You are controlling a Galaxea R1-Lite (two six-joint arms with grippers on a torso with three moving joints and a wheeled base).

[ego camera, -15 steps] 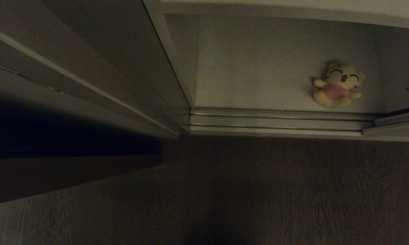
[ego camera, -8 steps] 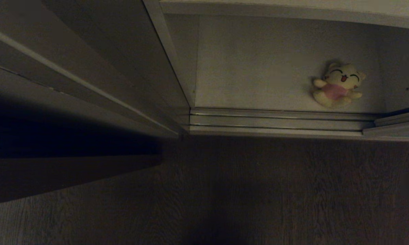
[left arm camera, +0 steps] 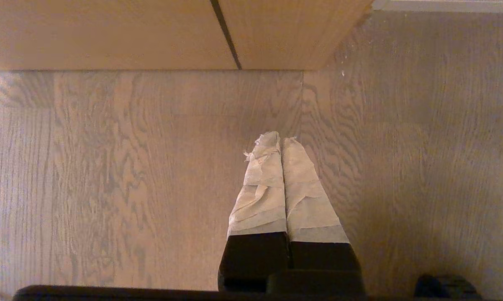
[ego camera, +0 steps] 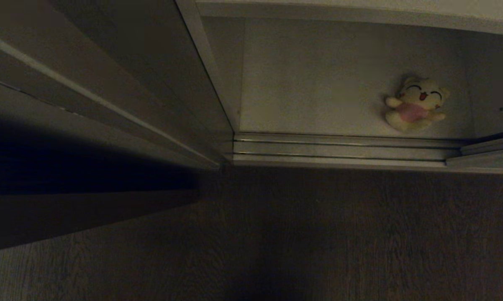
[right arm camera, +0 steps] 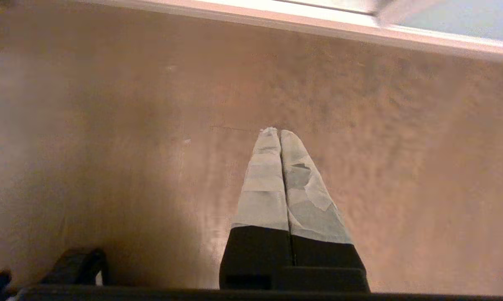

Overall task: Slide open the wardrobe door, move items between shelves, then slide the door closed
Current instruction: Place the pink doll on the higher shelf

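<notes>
A yellow plush toy [ego camera: 415,104] lies on the white shelf [ego camera: 318,83], while the left hand [left arm camera: 280,140] and right hand [right arm camera: 276,133] hang over the wooden floor [ego camera: 339,234], fingers pressed together.

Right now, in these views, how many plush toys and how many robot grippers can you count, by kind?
Yellow plush toy with pink belly, lying on the white shelf: 1
Robot grippers, both shut and empty above the wood floor, left gripper and right gripper: 2
Total: 3

White shelf [ego camera: 318,83], yellow plush toy [ego camera: 416,104] lying on it
</notes>
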